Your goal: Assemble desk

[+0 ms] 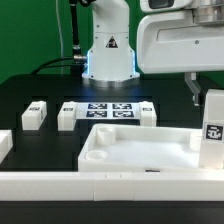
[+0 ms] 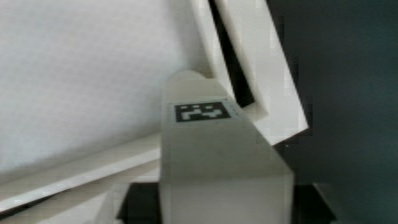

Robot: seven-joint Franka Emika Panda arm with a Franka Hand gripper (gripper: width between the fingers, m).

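The white desk top (image 1: pixel 140 150), a tray with a raised rim, lies at the front centre of the black table. My gripper (image 1: pixel 205 94) is shut on a white block leg (image 1: pixel 211 128) and holds it upright over the top's corner at the exterior view's right. In the wrist view the leg (image 2: pixel 217 150) with its square tag fills the space between my dark fingers (image 2: pixel 150 196), with the desk top (image 2: pixel 89 90) and its rim beneath. I cannot tell whether the leg touches the socket. Three more legs (image 1: pixel 34 115) (image 1: pixel 67 115) (image 1: pixel 148 112) lie behind the top.
The marker board (image 1: pixel 108 110) lies flat between the loose legs. A long white rail (image 1: pixel 110 188) runs along the front edge. A white piece (image 1: pixel 4 146) sits at the exterior view's left edge. The robot base (image 1: pixel 108 55) stands at the back.
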